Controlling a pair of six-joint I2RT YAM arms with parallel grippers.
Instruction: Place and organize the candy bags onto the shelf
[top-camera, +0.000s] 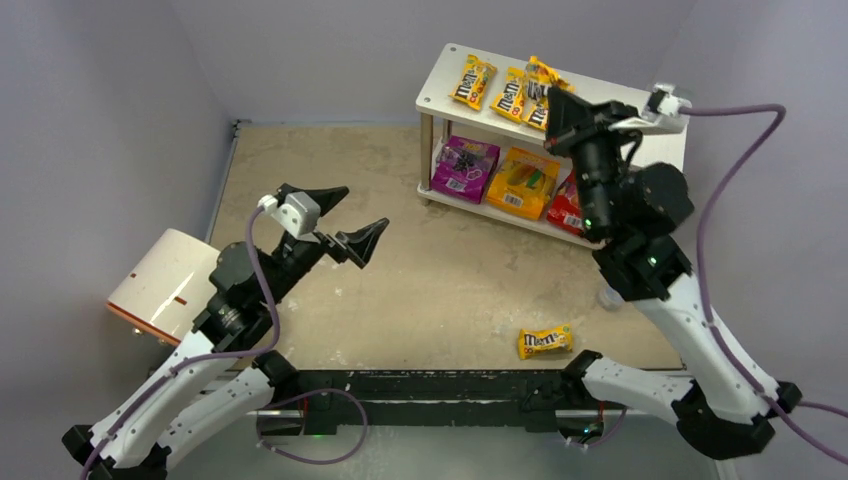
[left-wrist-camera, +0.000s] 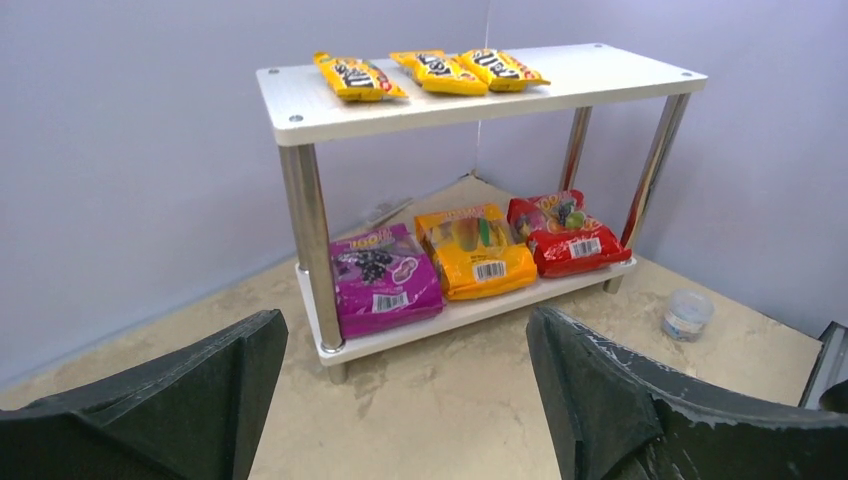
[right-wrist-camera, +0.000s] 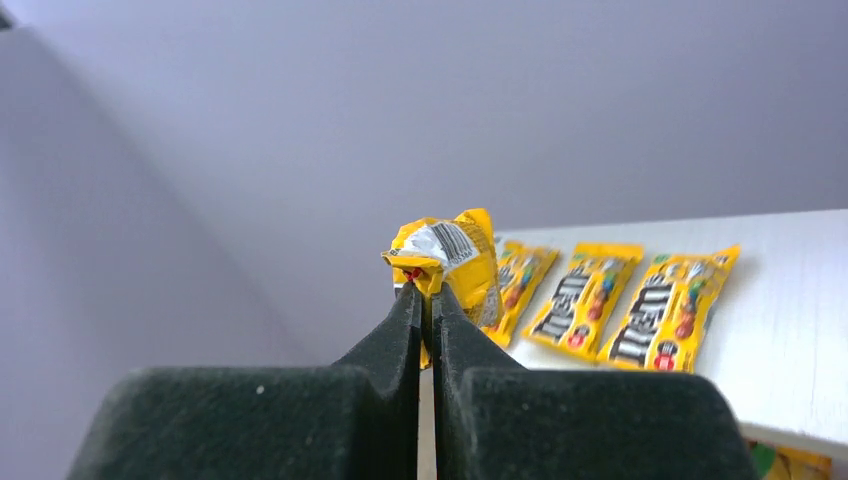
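1. Right end effector is clenched on a crumpled held packet, above the top board of the shelf. The top view shows much of it past the arm.
2. Three packets lie flat in a row on the top board. In the right wrist view the leftmost is partly hidden.
3. Lower board holds purple pouch, orange pouch and red pouch, all whole in the left wrist view. In the top view the right arm covers most of the red.
4. Left end effector is released, jaws wide, over the bench.
5. Loose packet lies by the near bench edge, top view only.
6. Clear tub sits near the shelf.
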